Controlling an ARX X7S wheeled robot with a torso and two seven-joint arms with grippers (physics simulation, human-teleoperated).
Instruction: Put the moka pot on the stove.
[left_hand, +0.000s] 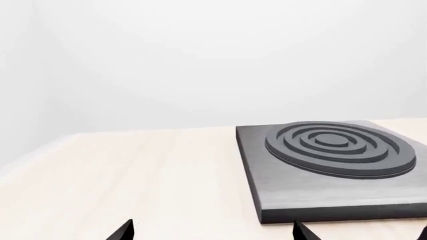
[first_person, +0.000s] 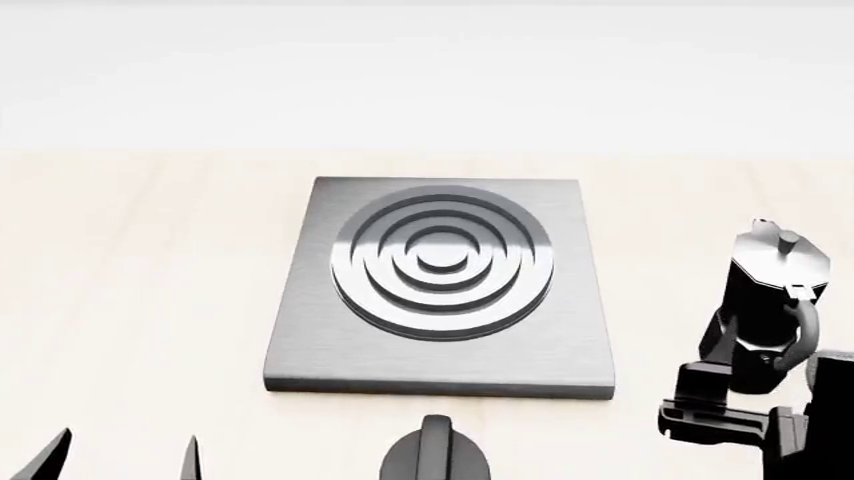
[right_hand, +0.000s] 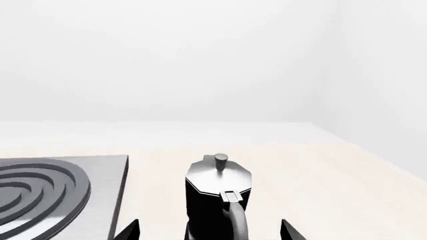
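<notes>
The pot (first_person: 770, 300) stands upright right of the stove (first_person: 441, 285), between the right gripper's (right_hand: 210, 231) spread fingers; rigid, probably slick metal, so its narrow waist suits gripping

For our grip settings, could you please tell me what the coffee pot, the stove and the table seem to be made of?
Coffee pot: seemingly metal, glossy black faceted body with a silvery lid.
Stove: looks like brushed grey metal, with fine streaks and soft highlights on the rings.
Table: pale wood, judging by faint grain lines; possibly laminate.
</notes>
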